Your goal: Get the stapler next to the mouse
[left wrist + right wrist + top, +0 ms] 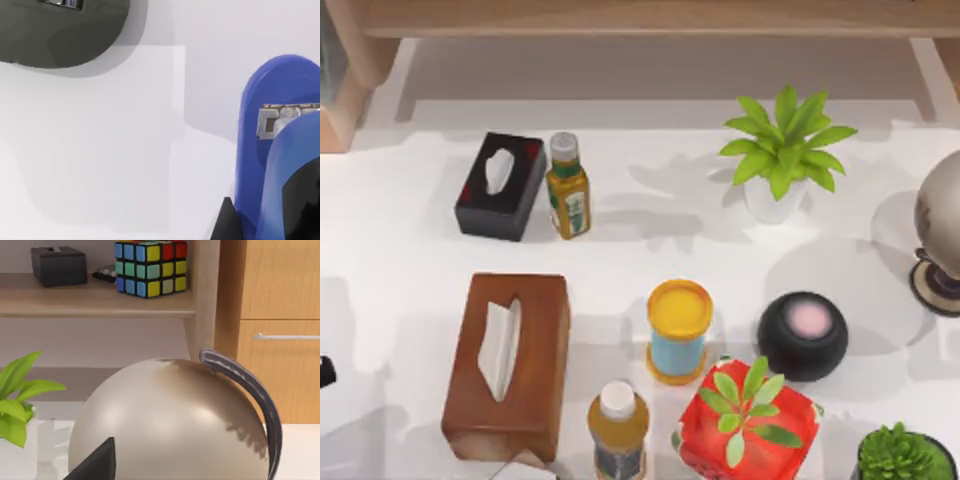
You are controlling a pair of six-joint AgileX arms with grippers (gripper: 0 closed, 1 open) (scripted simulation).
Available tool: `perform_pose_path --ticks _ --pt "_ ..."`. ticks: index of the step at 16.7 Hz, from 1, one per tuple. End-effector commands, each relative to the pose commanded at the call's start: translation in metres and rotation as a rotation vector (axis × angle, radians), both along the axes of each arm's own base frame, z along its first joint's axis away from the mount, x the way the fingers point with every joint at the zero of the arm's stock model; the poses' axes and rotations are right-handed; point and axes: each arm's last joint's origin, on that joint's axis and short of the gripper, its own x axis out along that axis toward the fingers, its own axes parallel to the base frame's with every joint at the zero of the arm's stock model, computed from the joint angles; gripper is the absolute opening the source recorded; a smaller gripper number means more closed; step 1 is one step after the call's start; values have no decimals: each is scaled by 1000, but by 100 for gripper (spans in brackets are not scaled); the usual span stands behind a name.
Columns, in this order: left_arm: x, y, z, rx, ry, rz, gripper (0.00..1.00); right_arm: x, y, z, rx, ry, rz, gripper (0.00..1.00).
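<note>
Blue stapler (272,150) sits right under my left wrist camera, on the white worktop (100,165). Dark mouse (60,30) is farther off in the same view, with a bare strip of worktop between them.

Status: my read is not done. Stapler and mouse are near each other but not side by side, and the gap has yet to be closed.

Left fingers (226,226): one dark tip shows just beside the stapler's base. Can't tell whether they're apart, together or clamped on the stapler. Right fingers (97,462): one dark tip in front of the beige globe (170,425), state also can't tell. Right arm looks parked at the right of the worktop.

View split:
- Left wrist view gives the task pair and the gap between them.
- Top view gives the clutter: brown tissue box (508,360) near left, black tissue box (500,185) and bottle (567,188) far left, yellow-lidded can (678,330) in the middle, black speaker (802,335), potted plant (782,160) far right, globe at the right edge.
- Right wrist view adds the shelf (95,302) behind the worktop, carrying a colour cube (150,267).
</note>
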Motion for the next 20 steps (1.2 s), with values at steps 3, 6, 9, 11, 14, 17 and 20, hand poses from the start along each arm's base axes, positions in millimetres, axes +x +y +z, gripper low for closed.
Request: perform_pose_path --ticks 3,6,9,11,14,17,20 --pt "0 0 -1 -1 5 -2 0 0 0 0 0 0 0 100" --pt "14 7 4 -5 18 -38 0 0 0 0 0 0 0 100" --pt "47 23 14 -12 26 -127 0 0 0 0 0 0 0 100" --pt "73 36 18 -17 30 -205 0 0 0 0 0 0 0 100" --pt "111 60 21 -22 27 -332 0 0 0 0 0 0 0 100" --pt "143 83 21 -16 9 -451 0 0 0 0 0 0 0 100" --pt "162 98 19 -10 -3 -529 0 0 0 0 0 0 0 100"
